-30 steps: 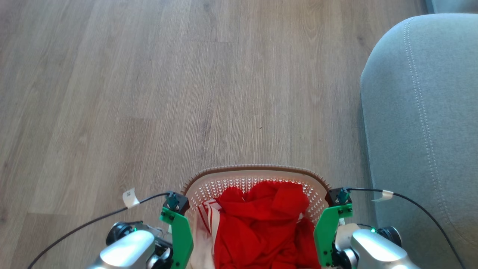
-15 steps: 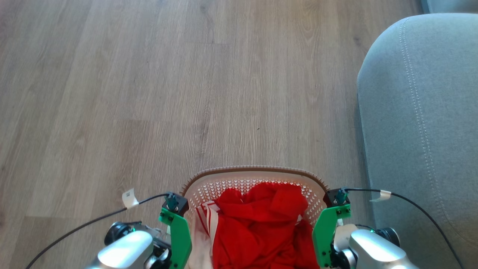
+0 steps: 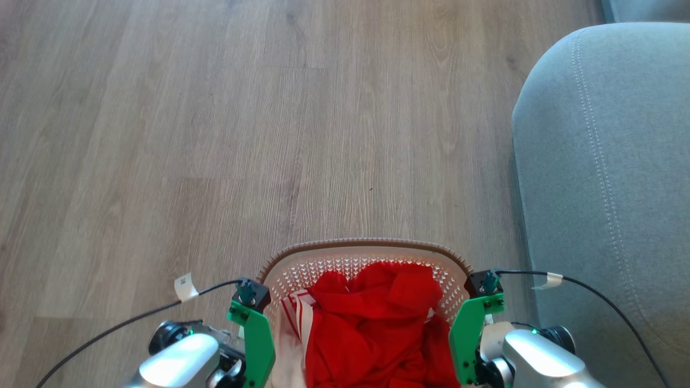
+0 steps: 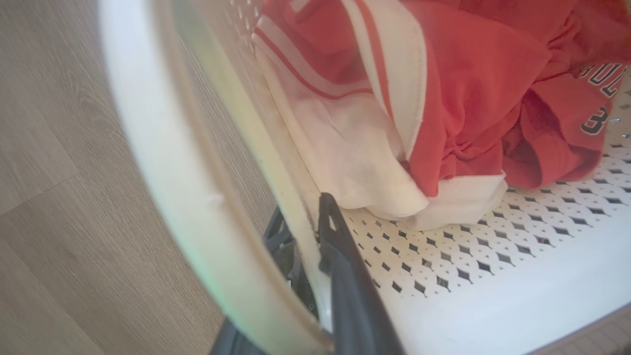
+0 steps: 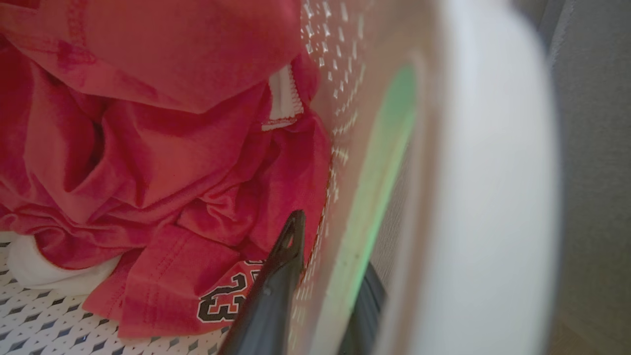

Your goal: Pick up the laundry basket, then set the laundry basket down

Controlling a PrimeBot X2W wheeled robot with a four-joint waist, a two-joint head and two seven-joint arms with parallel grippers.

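The laundry basket [image 3: 366,247], cream perforated plastic with a brown braided rim, sits at the bottom centre of the head view between my two arms. Red-and-white clothes [image 3: 372,323] fill it. My left gripper [image 4: 300,212] is shut on the basket's left wall [image 4: 256,128], one dark finger [image 4: 340,256] inside and the other outside. My right gripper [image 5: 333,246] is shut on the right wall [image 5: 360,148] the same way, its inner finger [image 5: 276,276] against the red cloth [image 5: 148,148]. A white handle [image 4: 148,123] curves past the left wrist camera.
A grey sofa arm [image 3: 604,178] stands close on the right, next to the basket's right side and my right forearm [image 3: 539,361]. Wood-look floor [image 3: 242,134] stretches ahead and to the left. Black cables [image 3: 124,323] trail from both wrists.
The whole head picture has shifted: the sofa edge now lies a little further left and the floor marks slightly lower. Basket and both grippers keep their place in the view.
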